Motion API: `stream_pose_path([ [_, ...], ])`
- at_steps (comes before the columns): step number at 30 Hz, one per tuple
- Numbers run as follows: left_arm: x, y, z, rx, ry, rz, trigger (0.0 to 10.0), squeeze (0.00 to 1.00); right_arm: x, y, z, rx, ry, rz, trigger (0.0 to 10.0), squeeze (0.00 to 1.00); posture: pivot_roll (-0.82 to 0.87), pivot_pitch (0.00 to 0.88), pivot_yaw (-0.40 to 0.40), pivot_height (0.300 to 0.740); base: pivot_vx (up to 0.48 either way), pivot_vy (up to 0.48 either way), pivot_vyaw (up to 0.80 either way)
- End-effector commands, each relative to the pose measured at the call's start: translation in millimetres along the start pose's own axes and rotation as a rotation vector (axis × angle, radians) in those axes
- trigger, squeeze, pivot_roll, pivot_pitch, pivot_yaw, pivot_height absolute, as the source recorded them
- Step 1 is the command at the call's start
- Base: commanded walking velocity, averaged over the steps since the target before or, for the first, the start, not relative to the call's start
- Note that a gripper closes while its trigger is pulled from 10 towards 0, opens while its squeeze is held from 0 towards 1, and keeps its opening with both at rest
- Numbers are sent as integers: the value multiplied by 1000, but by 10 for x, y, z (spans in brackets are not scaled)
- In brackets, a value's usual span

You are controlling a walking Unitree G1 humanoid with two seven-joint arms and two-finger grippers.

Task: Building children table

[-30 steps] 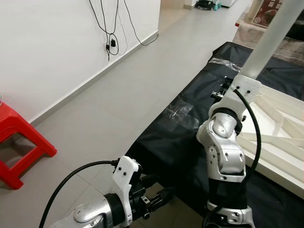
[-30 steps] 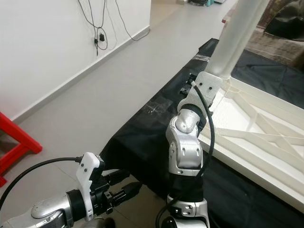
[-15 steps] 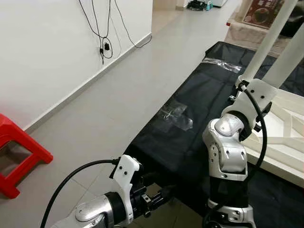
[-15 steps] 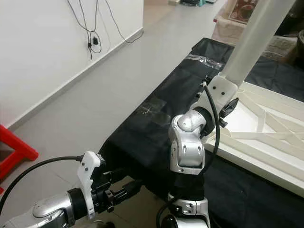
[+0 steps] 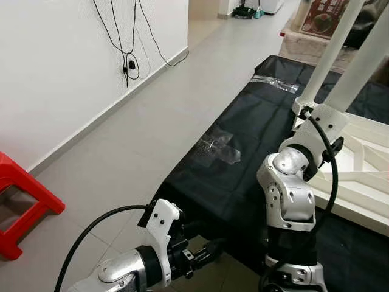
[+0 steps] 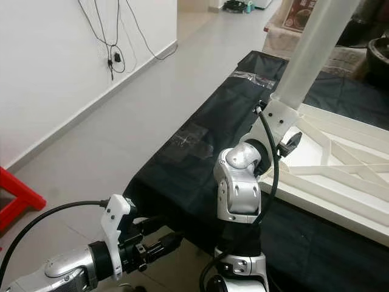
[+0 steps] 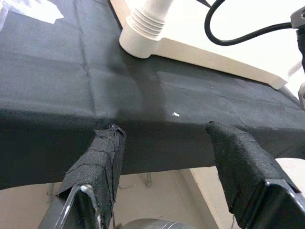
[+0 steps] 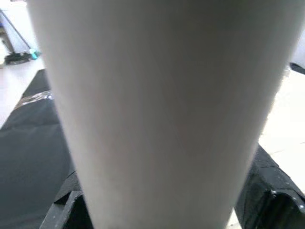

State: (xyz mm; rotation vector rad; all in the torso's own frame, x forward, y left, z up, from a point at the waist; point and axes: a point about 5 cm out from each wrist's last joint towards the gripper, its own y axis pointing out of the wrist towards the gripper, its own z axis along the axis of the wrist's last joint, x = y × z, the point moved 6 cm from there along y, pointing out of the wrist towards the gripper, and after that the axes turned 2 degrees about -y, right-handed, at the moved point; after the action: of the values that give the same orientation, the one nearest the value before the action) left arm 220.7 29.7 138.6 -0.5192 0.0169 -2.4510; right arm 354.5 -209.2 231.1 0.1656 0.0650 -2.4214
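Observation:
A white table top [image 5: 364,182] lies upside down, ribs up, on a black cloth [image 5: 243,164] spread on a raised surface. One white leg [image 5: 325,61] stands upright in its far left corner; the left wrist view shows the held leg's base [image 7: 147,24]. My right gripper [image 6: 287,131] is shut on a second, thicker-looking white leg [image 6: 316,42], held tilted over the table top beside the first. Up close this leg [image 8: 162,105] sits between the black fingers [image 8: 271,200]. My left gripper [image 5: 209,249] hangs low at the cloth's near edge, open and holding nothing.
A red plastic stool [image 5: 24,194] stands on the tiles at the left. Cables and a socket [image 5: 129,64] hang on the white wall. Clear tape patches [image 5: 216,146] stick to the cloth. A printed box [image 5: 325,15] sits beyond the cloth's far end.
The camera has shifted, bringing the upright corner leg into view. My right wrist has swung right with the held leg. The left arm has stayed put.

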Motion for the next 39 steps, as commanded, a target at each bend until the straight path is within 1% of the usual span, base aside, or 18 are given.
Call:
stream_pose_path([
  [1, -21, 11, -53, -19, -3, 1, 10000, 0, -230, -228, -86, -82, 82, 77, 10000, 0, 203, 96, -41, 740, 0, 0, 0],
  [7, -32, 16, -59, -19, 0, -1, 10000, 0, -218, -219, -49, -59, 78, 118, 10000, 0, 201, 92, -40, 740, 0, 0, 0],
  [8, -39, 21, -63, -19, 1, -1, 10000, 0, -225, -223, -57, -57, 62, 165, 10000, 1000, 197, 89, -41, 740, 0, 0, 0],
  [9, -42, 23, -65, -19, 1, -1, 10000, 0, -229, -225, -63, -56, 55, 184, 10000, 1000, 197, 89, -41, 740, 0, 0, 0],
  [13, -45, 27, -64, -18, 1, -2, 10000, 0, -206, -225, -78, -58, 53, 189, 10000, 1000, 195, 88, -42, 740, 0, 0, 0],
  [14, -48, 32, -66, -18, 2, -2, 10000, 0, -211, -231, -86, -61, 57, 201, 10000, 729, 194, 85, -40, 740, 0, 0, 0],
  [15, -48, 32, -66, -18, 2, -2, 10000, 0, -211, -231, -86, -61, 57, 201, 10000, 729, 194, 85, -40, 740, 0, 0, 0],
  [16, -51, 36, -67, -18, 2, -2, 10000, 0, -219, -247, -93, -62, 61, 223, 10000, 0, 195, 84, -41, 740, 0, 0, 0],
  [17, -56, 42, -69, -18, 3, -1, 10000, 0, -230, -267, -102, -59, 56, 256, 10000, 0, 193, 80, -41, 740, 0, 0, 0],
  [18, -56, 42, -69, -18, 3, -1, 10000, 0, -230, -267, -102, -59, 56, 256, 10000, 0, 193, 80, -41, 740, 0, 0, 0],
  [19, -64, 52, -70, -16, 4, -1, 10000, 0, -193, -291, -119, -47, 32, 301, 10000, 0, 191, 79, -42, 740, 0, 0, 0],
  [24, -72, 59, -70, -15, 5, -1, 10000, 0, -158, -293, -145, -46, 18, 332, 10000, 0, 188, 73, -42, 740, 0, 0, 0],
  [26, -88, 72, -69, -13, 7, 0, 10000, 0, -142, -303, -164, -37, 6, 420, 10000, 0, 186, 65, -42, 740, 0, 0, 0],
  [28, -99, 83, -70, -11, 10, 1, 10000, 0, -123, -301, -175, -33, -10, 469, 10000, 0, 184, 61, -41, 740, 0, 0, 0],
  [33, -93, 93, -72, -10, 18, -7, 10000, 0, -77, -267, -182, -34, -17, 483, 10000, 0, 183, 54, -39, 740, 0, 0, 0],
  [36, -95, 100, -79, -12, 24, -10, 10000, 0, -34, -242, -186, -26, -36, 513, 10000, 0, 184, 43, -39, 740, 0, 0, 0],
  [39, -104, 106, -91, -14, 25, -8, 10000, 0, 68, -198, -231, -17, -74, 528, 10000, 0, 184, 38, -39, 740, 0, 0, 0],
])
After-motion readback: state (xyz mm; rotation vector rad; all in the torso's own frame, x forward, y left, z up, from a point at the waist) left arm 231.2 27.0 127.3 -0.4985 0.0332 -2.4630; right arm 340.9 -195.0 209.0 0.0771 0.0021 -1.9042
